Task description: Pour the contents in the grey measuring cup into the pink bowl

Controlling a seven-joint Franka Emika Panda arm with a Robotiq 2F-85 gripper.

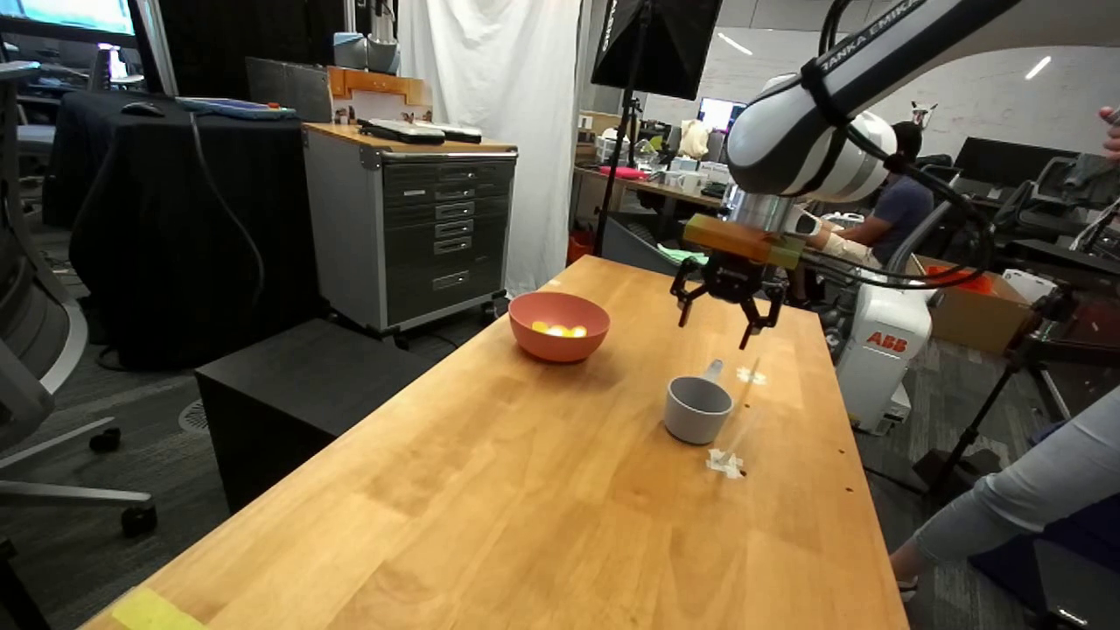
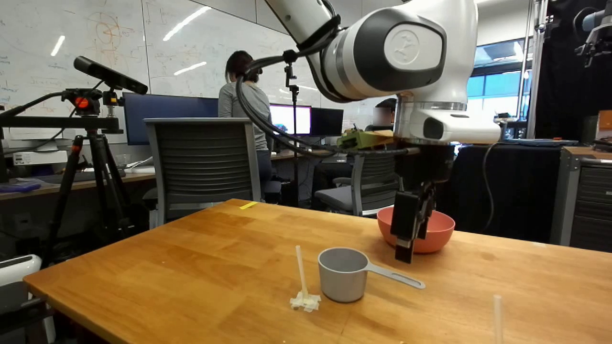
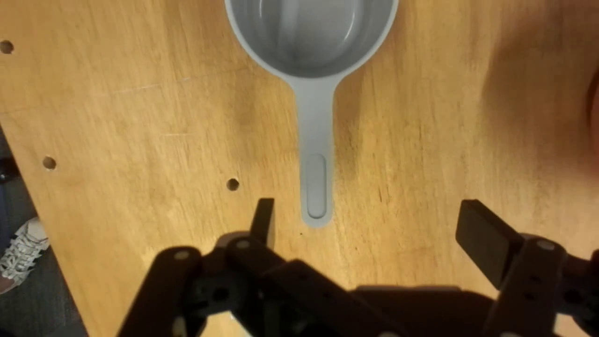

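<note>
The grey measuring cup [image 1: 697, 416] stands upright on the table in both exterior views [image 2: 342, 282]. In the wrist view, its handle [image 3: 316, 154] points toward my gripper, and the visible part of its inside looks empty. The pink bowl [image 1: 558, 341] sits on the table in both exterior views, partly behind my gripper in an exterior view [image 2: 436, 236]. Yellow bits [image 1: 560, 331] lie inside the bowl. My gripper [image 1: 714, 332] is open and empty above the table, near the handle's end. In the wrist view, the handle's tip lies ahead of the gap between the fingers [image 3: 367, 220], nearer the left one.
The wooden table [image 1: 490, 490] carries thin clear straws held by tape, one [image 2: 301, 270] close beside the cup and another [image 2: 497, 320] farther off. The table's edge shows at the left of the wrist view. A person's leg [image 1: 1015, 490] is beside the table.
</note>
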